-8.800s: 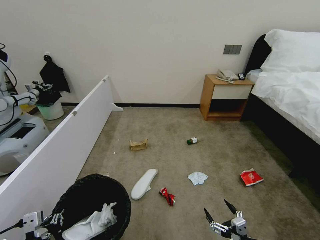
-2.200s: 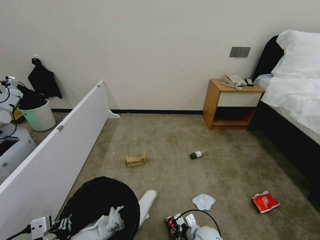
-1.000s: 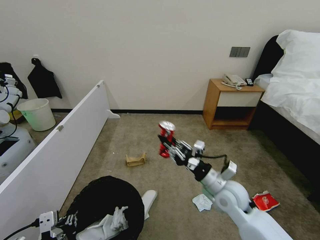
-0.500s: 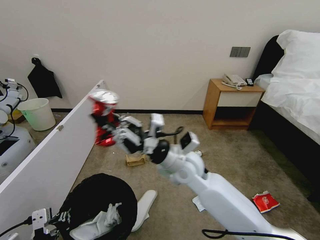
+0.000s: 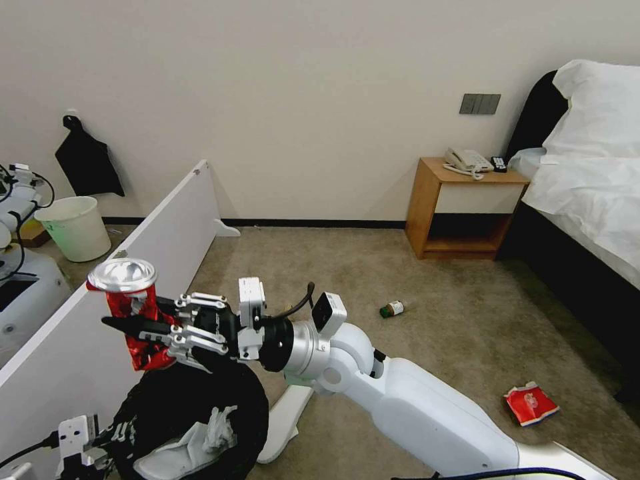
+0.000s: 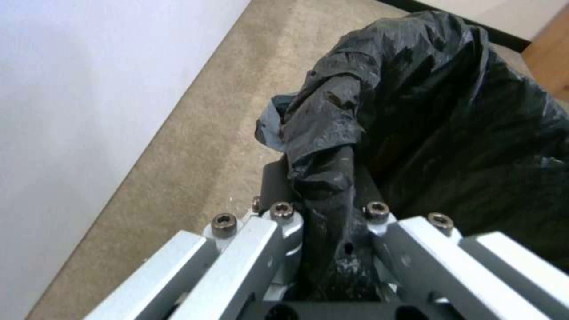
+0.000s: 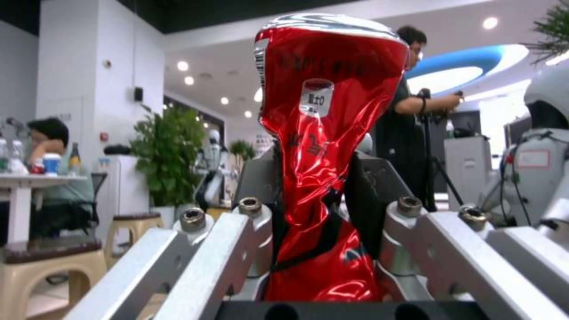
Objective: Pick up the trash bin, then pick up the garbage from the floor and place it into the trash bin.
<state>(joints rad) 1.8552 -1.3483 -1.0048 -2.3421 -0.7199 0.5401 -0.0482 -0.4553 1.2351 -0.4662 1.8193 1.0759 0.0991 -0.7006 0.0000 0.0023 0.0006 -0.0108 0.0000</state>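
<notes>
Nearest me, at the lower left, my left gripper (image 6: pixel 323 231) is clenched on the crinkled rim of the round black-bagged trash bin (image 5: pixel 193 407), which holds a white slipper and crumpled white tissues (image 5: pixel 190 443). Just above the bin's mouth, my right gripper (image 5: pixel 137 327) grasps the crushed red aluminium can (image 5: pixel 133 313) upright; half a second ago it was higher, by the white partition board (image 5: pixel 100 313). Beyond, another white slipper (image 5: pixel 283 420), a small green-capped bottle (image 5: pixel 391 309) and a red packet (image 5: pixel 531 403) lie on the carpet. Farthest left stands a plain white bucket (image 5: pixel 73 227).
</notes>
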